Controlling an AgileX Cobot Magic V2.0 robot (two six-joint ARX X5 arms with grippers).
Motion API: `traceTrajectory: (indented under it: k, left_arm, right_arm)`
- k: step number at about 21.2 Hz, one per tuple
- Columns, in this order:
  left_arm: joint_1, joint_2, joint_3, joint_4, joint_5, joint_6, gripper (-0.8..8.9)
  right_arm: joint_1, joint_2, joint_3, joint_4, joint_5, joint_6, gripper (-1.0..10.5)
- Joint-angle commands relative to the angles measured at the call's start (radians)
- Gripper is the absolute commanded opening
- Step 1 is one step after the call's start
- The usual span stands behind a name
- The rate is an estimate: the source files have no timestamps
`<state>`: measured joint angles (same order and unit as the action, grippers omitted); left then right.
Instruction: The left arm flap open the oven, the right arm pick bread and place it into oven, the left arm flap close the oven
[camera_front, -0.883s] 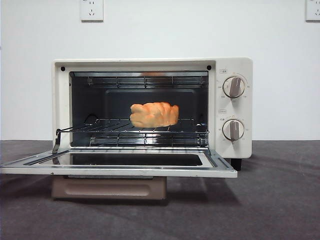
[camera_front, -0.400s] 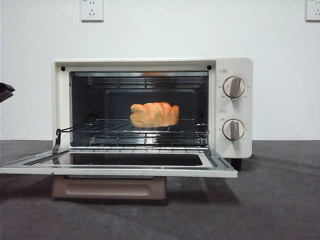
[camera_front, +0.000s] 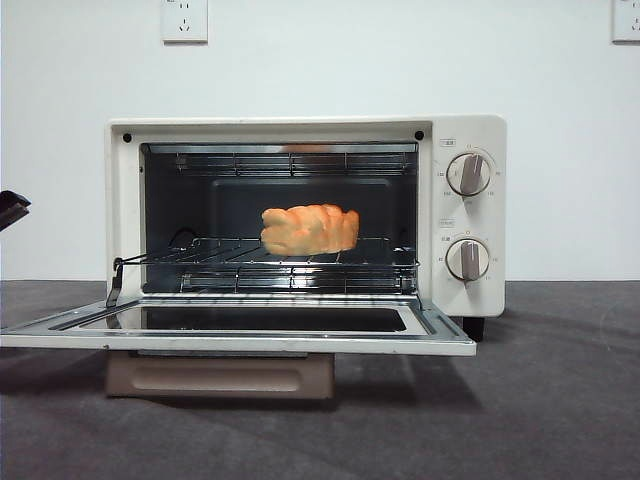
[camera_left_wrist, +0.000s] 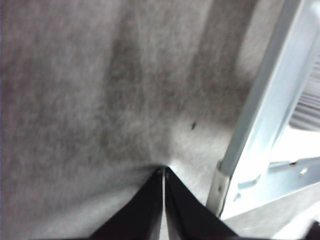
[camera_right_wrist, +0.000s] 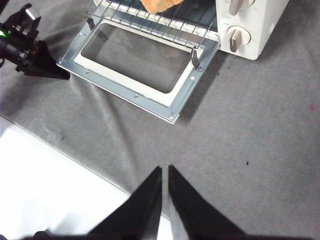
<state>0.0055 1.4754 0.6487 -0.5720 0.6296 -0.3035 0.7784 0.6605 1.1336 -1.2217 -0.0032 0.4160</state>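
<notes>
The cream-white oven (camera_front: 468, 215) stands with its door (camera_front: 240, 338) flapped down flat. The golden-brown bread (camera_front: 309, 229) lies on the wire rack inside; its edge also shows in the right wrist view (camera_right_wrist: 160, 5). My left gripper (camera_left_wrist: 163, 172) is shut and empty, low over the grey cloth just beside the door's left edge (camera_left_wrist: 270, 115). It shows as a black tip (camera_front: 10, 208) at the left edge of the front view, and in the right wrist view (camera_right_wrist: 31, 56). My right gripper (camera_right_wrist: 165, 170) is shut and empty, high above the cloth in front of the oven.
Grey cloth (camera_front: 540, 400) covers the table around the oven. A bare white strip of table (camera_right_wrist: 45, 185) lies at the cloth's near edge. Two wall sockets (camera_front: 184, 20) sit on the white wall behind. The oven's two knobs (camera_front: 467, 173) face forward.
The left arm's black tip has come into the front view at the left edge and has dropped a little lower. The oven and the bread have not moved.
</notes>
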Motion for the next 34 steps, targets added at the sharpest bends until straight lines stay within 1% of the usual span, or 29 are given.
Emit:
traceTrajectory:
  k: [1, 5, 8, 15, 21, 28, 30, 34]
  left_arm:
    - [0.019, 0.023, 0.006, 0.027, -0.004, -0.008, 0.16]
    - [0.049, 0.023, 0.006, 0.034, 0.032, -0.012, 0.16]
    - [0.063, 0.023, 0.006, 0.058, 0.111, -0.024, 0.16]
    - [0.065, 0.023, 0.006, 0.068, 0.113, -0.027, 0.16]
    - [0.066, 0.023, 0.006, 0.080, 0.178, -0.032, 0.16]
    - [0.066, 0.019, 0.011, 0.158, 0.343, -0.101, 0.16]
    - [0.066, 0.013, 0.016, 0.178, 0.368, -0.119, 0.16]
    - [0.066, -0.016, 0.039, 0.222, 0.375, -0.176, 0.16]
  right_arm:
    - [0.010, 0.004, 0.009, 0.011, 0.004, 0.013, 0.2]
    - [0.010, 0.004, 0.009, 0.017, 0.004, 0.018, 0.2]
    - [0.010, 0.004, 0.009, 0.017, 0.004, 0.021, 0.2]
    - [0.010, 0.004, 0.009, 0.026, 0.004, 0.022, 0.2]
    - [0.010, 0.004, 0.009, 0.051, 0.004, 0.031, 0.2]
    - [0.010, 0.004, 0.009, 0.054, 0.003, 0.047, 0.2]
    - [0.010, 0.004, 0.009, 0.054, 0.003, 0.048, 0.2]
    - [0.010, 0.004, 0.009, 0.055, 0.003, 0.050, 0.2]
